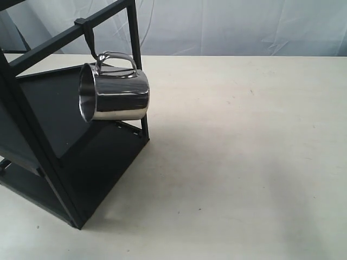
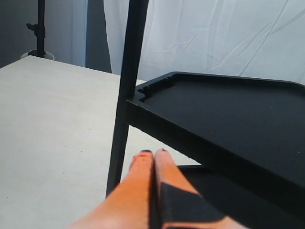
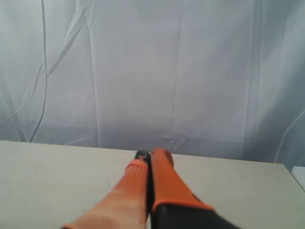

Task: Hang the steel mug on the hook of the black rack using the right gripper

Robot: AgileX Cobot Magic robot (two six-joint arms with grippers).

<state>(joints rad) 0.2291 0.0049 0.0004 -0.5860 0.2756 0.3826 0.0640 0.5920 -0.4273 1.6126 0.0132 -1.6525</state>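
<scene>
The steel mug [image 1: 115,93] hangs by its looped handle from the hook [image 1: 90,43], which is clipped over the top bar of the black rack [image 1: 65,141] at the left of the exterior view. Its mouth faces left. Neither gripper shows in the exterior view. In the right wrist view my right gripper [image 3: 149,155] is shut with nothing between its orange fingers, over bare table facing a white curtain. My left gripper [image 2: 154,153] is shut and empty, close to a rack upright [image 2: 125,95] and beside a tray shelf [image 2: 228,119].
The pale table [image 1: 244,162] stretches right of the rack. A white curtain [image 1: 233,27] hangs behind it. A dark stand [image 2: 40,28] rises at the table's far edge in the left wrist view.
</scene>
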